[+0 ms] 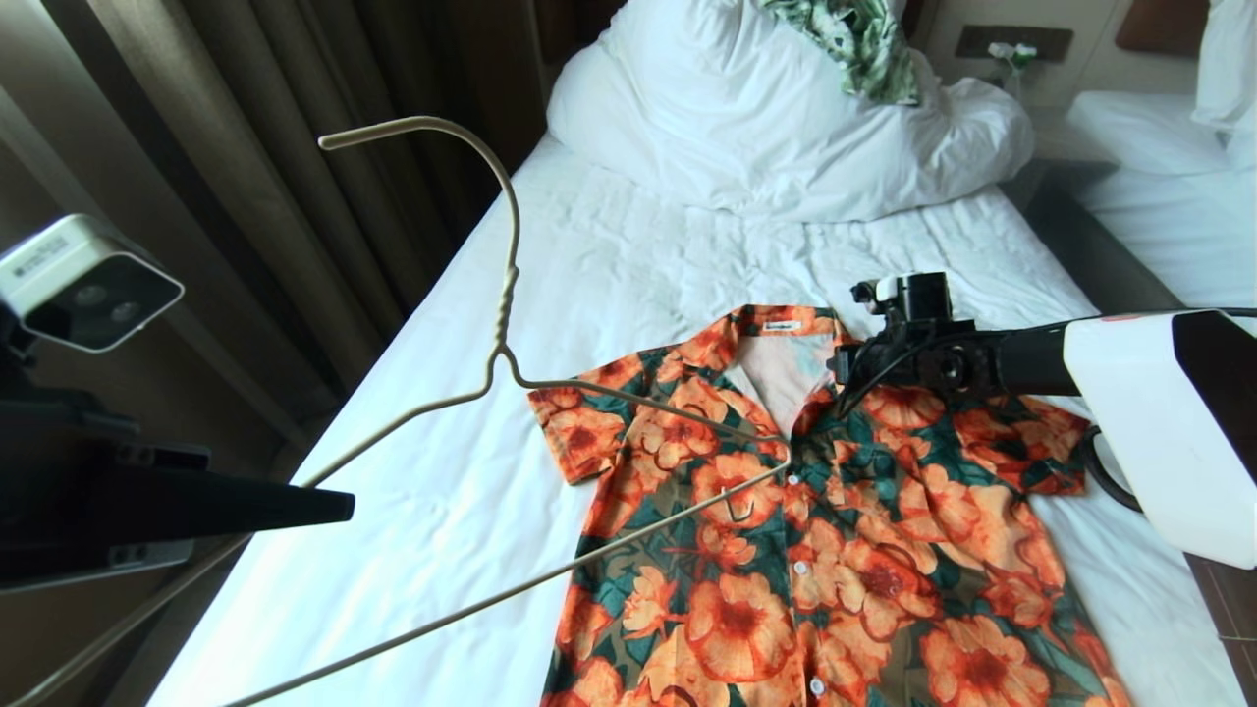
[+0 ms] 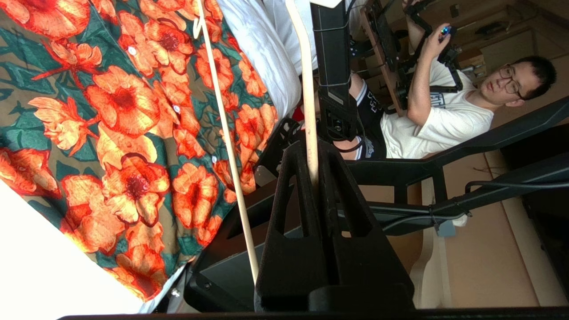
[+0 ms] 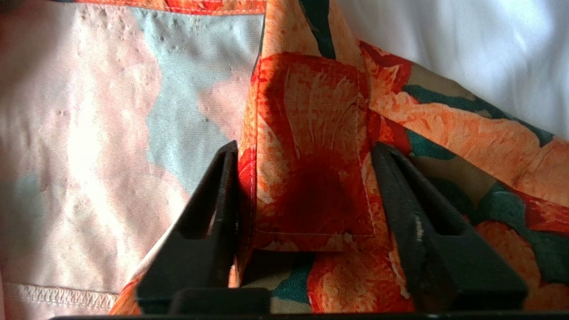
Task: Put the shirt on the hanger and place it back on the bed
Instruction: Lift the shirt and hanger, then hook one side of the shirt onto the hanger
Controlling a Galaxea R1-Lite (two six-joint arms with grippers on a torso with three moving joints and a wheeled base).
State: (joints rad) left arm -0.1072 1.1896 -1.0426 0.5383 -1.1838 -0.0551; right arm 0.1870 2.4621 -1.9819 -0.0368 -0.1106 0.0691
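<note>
At lower left the left gripper [image 2: 313, 178] pinches the hanger [image 1: 506, 295] over the shirt [image 1: 835, 550], while the right gripper's [image 3: 306, 195] spread fingers [image 3: 213, 195] straddle its collar on the bed [image 1: 609, 255].

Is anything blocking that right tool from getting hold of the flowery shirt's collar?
Nothing visible does. The right tool already straddles a fold of the shirt at the collar, with one finger on either side of the cloth.

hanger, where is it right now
In the head view the hanger is held up on the robot's left over the bed, clamped in the left gripper, with one end reaching over the shirt near its open collar.
</note>
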